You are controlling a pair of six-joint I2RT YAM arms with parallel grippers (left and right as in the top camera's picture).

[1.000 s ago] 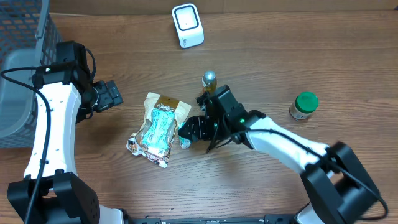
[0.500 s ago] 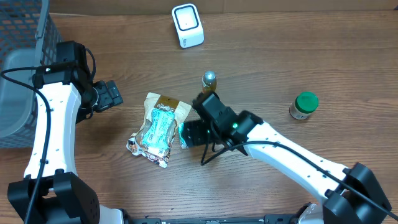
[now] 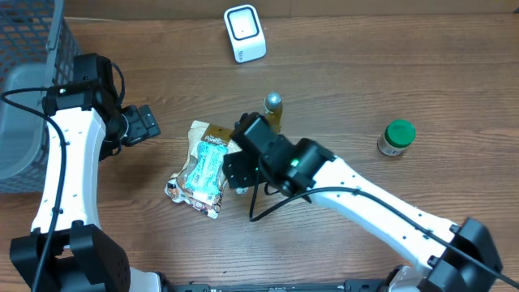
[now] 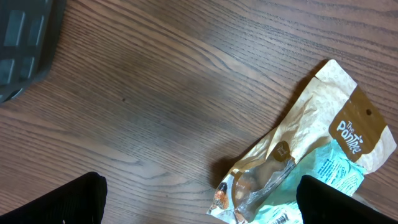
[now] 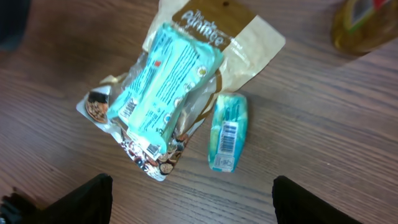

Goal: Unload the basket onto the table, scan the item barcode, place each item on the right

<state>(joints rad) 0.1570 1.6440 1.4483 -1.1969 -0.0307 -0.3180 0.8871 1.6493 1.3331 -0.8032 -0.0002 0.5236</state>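
Right claw (image 5: 191, 190) hangs over the middle of the counter (image 3: 365, 73), fingers spread wide with nothing between them, straddling the small teal packet (image 5: 227, 132). That packet is probably the item to scan. It lies flat, barcode face up, just beside the right edge of the brown-and-teal snack pouch (image 5: 180, 81), so it looks placed for a top-down pinch across its narrow sides. The pouch also carries small barcodes, so which one is meant is a judgement. Left claw (image 4: 202, 190) is fully open and empty, parked toward the left edge beside the pouch, likely keeping out of the way. Scanner (image 3: 245, 32) stands at the far edge, window facing up, well apart from the packet, so a lift and carry is needed. Bottle (image 3: 273, 107) stands near the right arm and could be knocked. Green-lidded jar (image 3: 397, 136) sits toward the right edge, and the basket (image 3: 32, 49) at the far left corner.
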